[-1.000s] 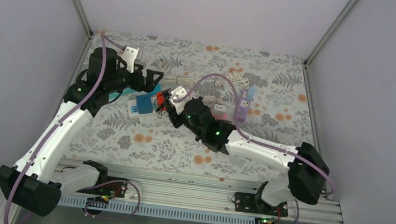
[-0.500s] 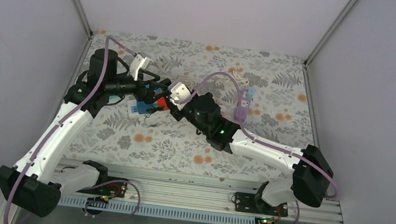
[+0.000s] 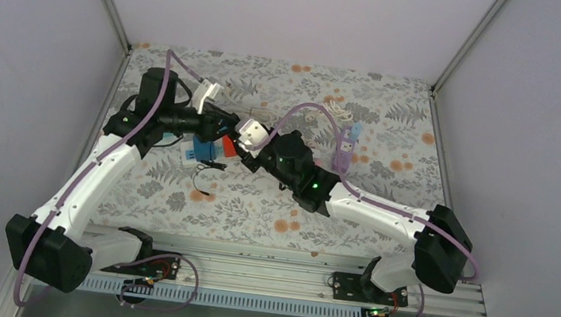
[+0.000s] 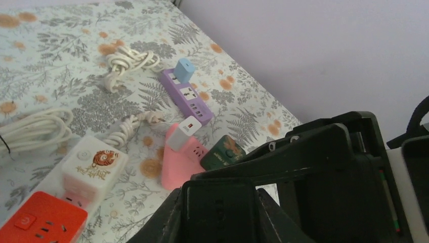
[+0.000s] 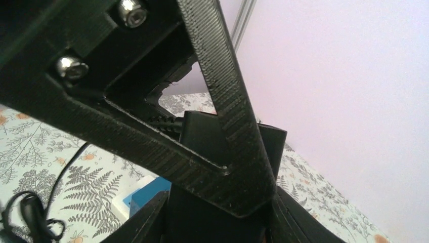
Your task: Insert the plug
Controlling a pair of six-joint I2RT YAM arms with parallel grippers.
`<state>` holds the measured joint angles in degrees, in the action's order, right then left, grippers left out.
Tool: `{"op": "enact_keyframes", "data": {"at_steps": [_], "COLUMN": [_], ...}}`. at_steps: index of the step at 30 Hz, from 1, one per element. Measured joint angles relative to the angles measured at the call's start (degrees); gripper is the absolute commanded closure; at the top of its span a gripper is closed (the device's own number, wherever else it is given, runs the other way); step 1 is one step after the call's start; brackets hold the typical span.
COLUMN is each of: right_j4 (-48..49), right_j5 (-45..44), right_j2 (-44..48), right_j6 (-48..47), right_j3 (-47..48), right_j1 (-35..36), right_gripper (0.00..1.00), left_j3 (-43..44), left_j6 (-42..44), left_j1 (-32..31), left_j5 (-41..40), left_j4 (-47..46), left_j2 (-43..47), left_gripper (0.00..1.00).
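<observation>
Both grippers meet over the middle of the table. The plug (image 4: 220, 212) is a black block, and my left gripper (image 4: 220, 225) is shut on it, one finger pressed to each side. My right gripper (image 5: 217, 225) is shut on the same plug (image 5: 202, 212) from the opposite side. In the right wrist view the left fingers (image 5: 222, 126) cross in front. From the top, the left gripper (image 3: 221, 129) and right gripper (image 3: 234, 144) touch end to end above the red power strip (image 3: 227, 148). That strip (image 4: 43, 225) lies at the lower left of the left wrist view.
A blue adapter (image 3: 202, 150) on a white base sits beside the red strip, with a thin black cable (image 3: 208, 170) trailing toward me. Further back lie a white cube socket (image 4: 93, 169), pink socket (image 4: 179, 164), green adapter (image 4: 222, 152), purple strip (image 4: 187, 96) and coiled white cords (image 4: 126, 61).
The left arm swung right to meet the right gripper, and its jaws went from wide open to shut on the plug. The right gripper lifted slightly and kept its grip.
</observation>
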<state>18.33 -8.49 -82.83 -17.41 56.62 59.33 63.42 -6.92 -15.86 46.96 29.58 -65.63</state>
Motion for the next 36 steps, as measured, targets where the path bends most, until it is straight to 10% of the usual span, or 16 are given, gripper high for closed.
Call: {"op": "enact_keyframes", "data": {"at_steps": [7,20,36], "right_j4": [-3.41,-6.67,-7.02], "right_j5": [2.47,6.36,11.82], "right_j2": [-0.07,6.14,6.93], "right_j6": [3.17,15.89,23.15], "right_j3": [2.08,2.38,0.79], "right_j1": [-2.49,-8.92,-10.73], "right_gripper": [0.05,0.03,0.04], "left_j3": [0.98,5.2,-3.13], "left_j6": [2.86,26.99,51.39], "left_j1": [0.0,4.63,24.74], "left_j5": [-3.06,-25.4,-28.02], "left_j4": [1.36,-0.74,-10.38], "left_j2": [-1.25,-3.48,-22.23], "left_gripper": [0.88,0.94,0.98]}}
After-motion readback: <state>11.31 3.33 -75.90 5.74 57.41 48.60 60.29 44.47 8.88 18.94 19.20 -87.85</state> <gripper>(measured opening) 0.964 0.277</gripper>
